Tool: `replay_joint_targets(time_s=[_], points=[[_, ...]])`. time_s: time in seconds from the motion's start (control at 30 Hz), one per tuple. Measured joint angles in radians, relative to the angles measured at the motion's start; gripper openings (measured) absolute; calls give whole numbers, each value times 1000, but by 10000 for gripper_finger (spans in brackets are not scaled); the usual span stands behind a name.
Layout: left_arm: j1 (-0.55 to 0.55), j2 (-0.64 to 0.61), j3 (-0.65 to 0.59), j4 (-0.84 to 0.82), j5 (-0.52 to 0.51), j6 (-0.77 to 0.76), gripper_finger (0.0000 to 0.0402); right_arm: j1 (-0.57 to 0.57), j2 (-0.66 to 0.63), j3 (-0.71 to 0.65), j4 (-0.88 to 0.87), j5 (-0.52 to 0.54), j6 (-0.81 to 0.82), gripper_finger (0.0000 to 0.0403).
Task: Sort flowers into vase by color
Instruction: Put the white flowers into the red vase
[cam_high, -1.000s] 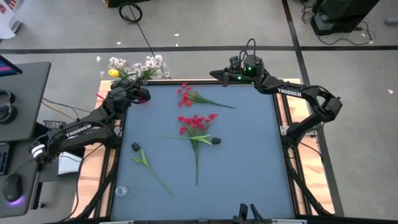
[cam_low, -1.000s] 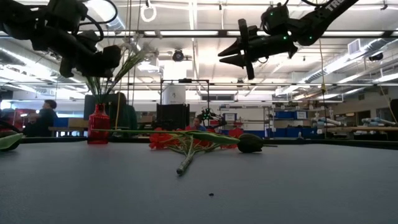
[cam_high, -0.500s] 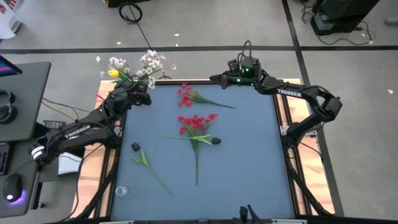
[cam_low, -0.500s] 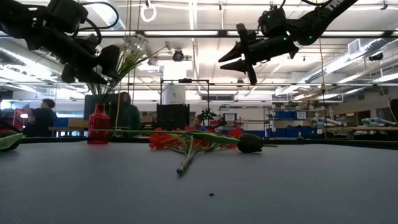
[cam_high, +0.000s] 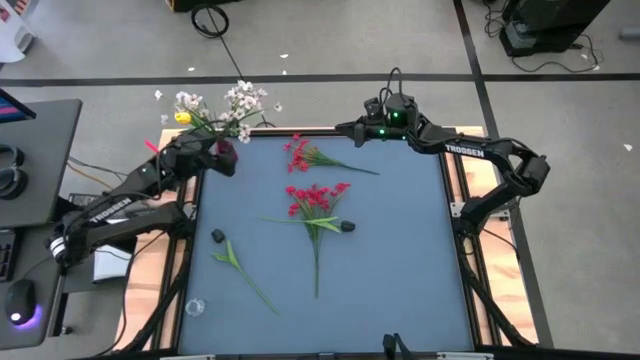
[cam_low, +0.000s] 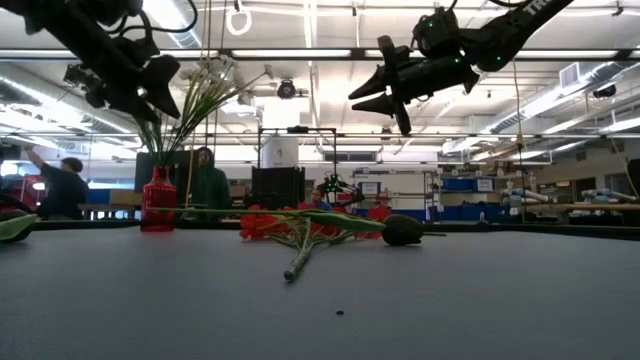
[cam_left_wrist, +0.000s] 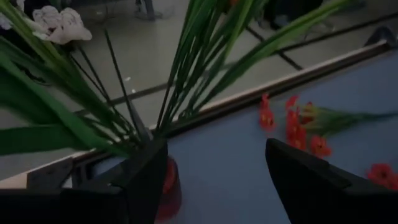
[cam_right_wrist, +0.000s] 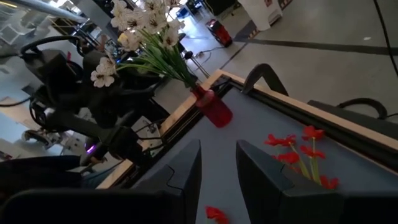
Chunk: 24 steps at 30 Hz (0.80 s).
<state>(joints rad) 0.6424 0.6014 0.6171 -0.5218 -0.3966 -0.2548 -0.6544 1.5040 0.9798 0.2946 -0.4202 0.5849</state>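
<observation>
A red vase (cam_high: 226, 156) stands at the table's far left corner and holds white flowers (cam_high: 238, 100) and a yellow one (cam_high: 183, 117); their green stems (cam_left_wrist: 186, 74) fan up out of it. My left gripper (cam_left_wrist: 214, 180) hangs open just on the near side of the vase (cam_left_wrist: 169, 186), above it in the low view (cam_low: 150, 92), and holds nothing. Two red flowers (cam_high: 300, 152) (cam_high: 318, 197) lie flat on the table's middle. My right gripper (cam_high: 345, 128) hovers open high over the far edge (cam_low: 385, 90), with nothing in it.
A green sprig (cam_high: 238, 265) lies toward the near left, with a small dark piece (cam_high: 217, 236) at its top; another dark piece (cam_high: 347, 227) lies by the lower red flower's stem. A small clear object (cam_high: 195, 307) sits at the near left edge. People stand in the room behind (cam_low: 65, 185).
My left gripper has opened and let go of the white flowers, then drawn back level from the vase while turning. The white blossoms have swung toward the table's right and now stand in the vase on their own.
</observation>
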Motion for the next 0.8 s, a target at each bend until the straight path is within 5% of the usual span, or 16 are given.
replay_joint_targets(time_s=[0.47, 0.8], points=[[-36, 8, 218, -436, 9, -194, 277, 1, 0, 0, -32, -19, -20, 110], [-36, 44, 280, -608, 106, -279, 276, 46, 0, 0, -110, 1, -72, 110]])
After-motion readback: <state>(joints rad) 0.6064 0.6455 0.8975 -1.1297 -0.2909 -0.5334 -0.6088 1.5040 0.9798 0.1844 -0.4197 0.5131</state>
